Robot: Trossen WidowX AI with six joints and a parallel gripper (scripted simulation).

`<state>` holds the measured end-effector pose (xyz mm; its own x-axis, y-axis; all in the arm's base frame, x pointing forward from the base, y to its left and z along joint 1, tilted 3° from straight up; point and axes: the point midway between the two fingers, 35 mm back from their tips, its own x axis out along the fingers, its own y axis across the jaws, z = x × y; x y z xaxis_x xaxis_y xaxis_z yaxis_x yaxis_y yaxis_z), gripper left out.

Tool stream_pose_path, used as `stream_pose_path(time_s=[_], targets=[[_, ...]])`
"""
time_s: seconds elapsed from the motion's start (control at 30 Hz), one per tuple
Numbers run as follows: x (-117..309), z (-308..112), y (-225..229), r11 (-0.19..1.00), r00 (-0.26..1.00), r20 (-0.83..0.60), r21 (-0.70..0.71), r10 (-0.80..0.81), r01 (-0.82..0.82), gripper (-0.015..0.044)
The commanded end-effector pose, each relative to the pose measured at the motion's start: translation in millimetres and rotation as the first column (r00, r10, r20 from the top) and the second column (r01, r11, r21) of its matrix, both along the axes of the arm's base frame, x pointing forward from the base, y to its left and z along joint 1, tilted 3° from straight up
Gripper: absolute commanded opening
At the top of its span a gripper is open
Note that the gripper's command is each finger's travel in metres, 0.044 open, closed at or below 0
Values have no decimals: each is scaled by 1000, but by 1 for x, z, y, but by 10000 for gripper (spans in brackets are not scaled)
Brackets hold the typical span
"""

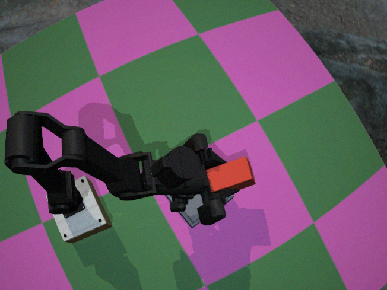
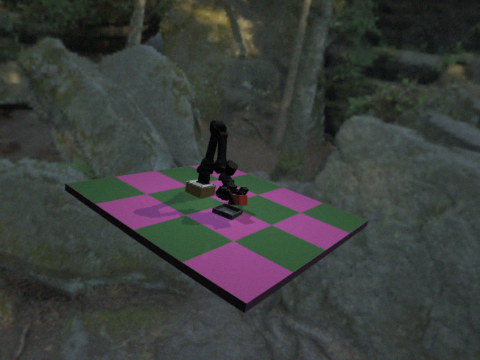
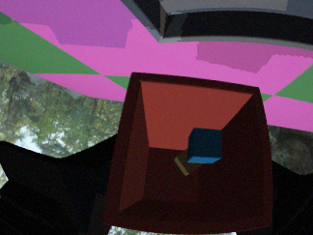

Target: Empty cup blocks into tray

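The hand (image 1: 220,177) (image 2: 237,197) (image 3: 181,136) is grasping the cup (image 1: 229,174) (image 2: 241,199) (image 3: 193,111), 2 blocks (image 3: 205,145) showing inside; the cup is hanging beside the tray (image 1: 194,207) (image 2: 227,211) (image 3: 241,27), apparently needing to shift over it before emptying.

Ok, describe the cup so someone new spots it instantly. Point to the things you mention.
On the pink-and-green checkered table (image 1: 177,77) (image 2: 248,281), find the black arm (image 1: 97,158) (image 2: 221,147). At its far end, the gripper (image 3: 181,136) grips the cup (image 1: 230,174) (image 2: 241,199) (image 3: 195,114). It's a boxy, square-mouthed, red-orange cup, held off the table, unlike the shallow, dark gray tray (image 1: 193,220) (image 2: 227,216) (image 3: 227,27) below.
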<state>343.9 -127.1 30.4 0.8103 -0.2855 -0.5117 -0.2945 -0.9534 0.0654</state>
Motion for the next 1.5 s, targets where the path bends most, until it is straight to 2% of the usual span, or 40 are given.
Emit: stream_pose_path(time_s=[0.0, 1.17, 1.47], targets=[[-1, -2, 0, 1000, 1000, 21, -6, -8, 8, 0], [-16, 13, 5, 995, 964, 265, -94, -1, 27, 0], [-16, 15, 6, 995, 962, 272, -100, 6, 22, 0]])
